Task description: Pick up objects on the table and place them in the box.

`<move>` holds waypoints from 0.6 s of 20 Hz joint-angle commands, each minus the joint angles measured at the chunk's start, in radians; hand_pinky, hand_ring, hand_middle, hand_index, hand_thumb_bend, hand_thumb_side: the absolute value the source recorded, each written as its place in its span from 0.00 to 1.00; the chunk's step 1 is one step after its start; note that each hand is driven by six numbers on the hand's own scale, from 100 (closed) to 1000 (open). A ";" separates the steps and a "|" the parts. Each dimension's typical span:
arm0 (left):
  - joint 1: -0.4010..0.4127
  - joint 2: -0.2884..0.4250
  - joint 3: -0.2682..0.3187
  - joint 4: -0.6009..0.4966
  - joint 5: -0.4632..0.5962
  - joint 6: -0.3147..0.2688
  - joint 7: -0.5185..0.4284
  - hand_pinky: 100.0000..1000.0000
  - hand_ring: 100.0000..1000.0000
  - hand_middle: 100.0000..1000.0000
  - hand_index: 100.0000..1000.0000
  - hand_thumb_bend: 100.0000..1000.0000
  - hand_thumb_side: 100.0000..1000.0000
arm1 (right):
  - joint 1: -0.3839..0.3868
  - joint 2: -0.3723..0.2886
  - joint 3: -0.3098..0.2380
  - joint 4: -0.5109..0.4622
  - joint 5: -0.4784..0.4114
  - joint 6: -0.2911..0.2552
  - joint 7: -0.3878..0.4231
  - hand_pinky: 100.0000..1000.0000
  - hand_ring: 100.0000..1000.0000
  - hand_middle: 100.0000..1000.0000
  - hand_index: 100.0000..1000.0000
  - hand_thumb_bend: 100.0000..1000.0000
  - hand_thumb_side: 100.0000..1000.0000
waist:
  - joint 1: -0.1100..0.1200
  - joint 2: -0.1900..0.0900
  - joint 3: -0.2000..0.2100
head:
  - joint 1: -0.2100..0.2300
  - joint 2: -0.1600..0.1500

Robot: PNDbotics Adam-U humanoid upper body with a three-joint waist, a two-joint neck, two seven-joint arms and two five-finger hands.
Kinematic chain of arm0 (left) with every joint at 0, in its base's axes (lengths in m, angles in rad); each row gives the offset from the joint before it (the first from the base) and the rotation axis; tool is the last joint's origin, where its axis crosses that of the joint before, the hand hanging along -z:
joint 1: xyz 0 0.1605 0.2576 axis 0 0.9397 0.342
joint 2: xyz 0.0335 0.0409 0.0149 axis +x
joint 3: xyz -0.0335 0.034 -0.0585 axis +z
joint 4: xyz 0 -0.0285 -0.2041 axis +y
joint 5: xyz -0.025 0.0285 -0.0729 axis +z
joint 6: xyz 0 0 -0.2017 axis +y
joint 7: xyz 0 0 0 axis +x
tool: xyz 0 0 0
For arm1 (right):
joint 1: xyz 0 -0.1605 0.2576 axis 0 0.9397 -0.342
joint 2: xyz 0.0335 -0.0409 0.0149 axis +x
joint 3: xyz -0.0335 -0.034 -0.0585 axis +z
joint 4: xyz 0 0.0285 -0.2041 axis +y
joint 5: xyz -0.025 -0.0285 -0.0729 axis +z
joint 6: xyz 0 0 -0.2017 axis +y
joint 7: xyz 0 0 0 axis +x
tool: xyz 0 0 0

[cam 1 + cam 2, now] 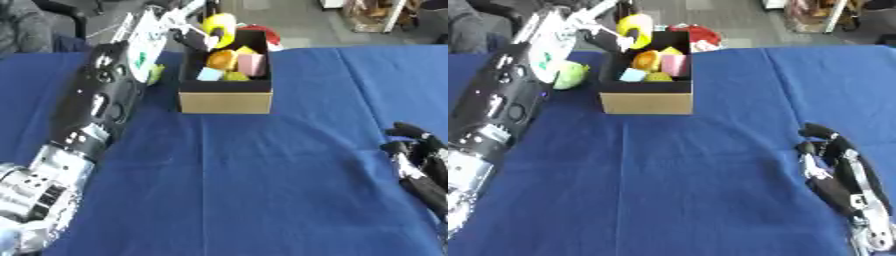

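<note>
1. Right hand (837, 170) sits idle at lower right of frame, nearest the camera, fingers relaxed, holding nothing.
2. Left hand (188, 31), upper centre-left, has fingers curled round a yellow ring-shaped toy (220, 27), held just above the back rim of the box (224, 97).
3. Box stands upper centre on the blue table (710, 175); inside: an orange piece (222, 59), a pink block (251, 64), a light-blue block (209, 74), plus sth yellow.
4. Green ball (570, 75) lies on the cloth just left of the box, beside the left forearm.
5. Step, I'd say: carrying phase. Next: bring the toy over the opening, open fingers, then go for the green ball.
</note>
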 commanded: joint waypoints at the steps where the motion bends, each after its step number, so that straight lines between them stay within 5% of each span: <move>1: -0.015 -0.035 0.017 0.060 -0.035 0.035 0.105 0.69 0.54 0.48 0.66 0.02 0.05 | -0.012 -0.006 0.000 -0.010 -0.008 -0.001 0.002 0.73 0.62 0.70 0.82 0.00 0.26 | -0.018 -0.014 -0.002 | 0.008 -0.013; 5: -0.008 -0.049 0.017 0.087 -0.032 0.053 0.185 0.74 0.67 0.66 0.86 0.10 0.04 | -0.012 -0.005 0.001 -0.009 -0.010 -0.001 0.003 0.73 0.62 0.70 0.82 0.00 0.25 | -0.019 -0.011 -0.003 | 0.009 -0.013; 9: -0.009 -0.028 0.025 0.075 0.004 0.061 0.190 0.78 0.74 0.78 0.95 0.17 0.49 | -0.011 -0.006 -0.001 -0.009 -0.009 0.000 0.002 0.73 0.62 0.70 0.82 0.00 0.26 | -0.016 -0.012 0.000 | 0.007 -0.013; 12: -0.012 0.005 0.037 0.049 0.053 0.063 0.160 0.79 0.77 0.85 0.96 0.18 0.61 | -0.009 -0.006 -0.002 -0.009 -0.008 0.000 0.001 0.73 0.62 0.70 0.82 0.00 0.26 | -0.015 -0.013 0.003 | 0.004 -0.013</move>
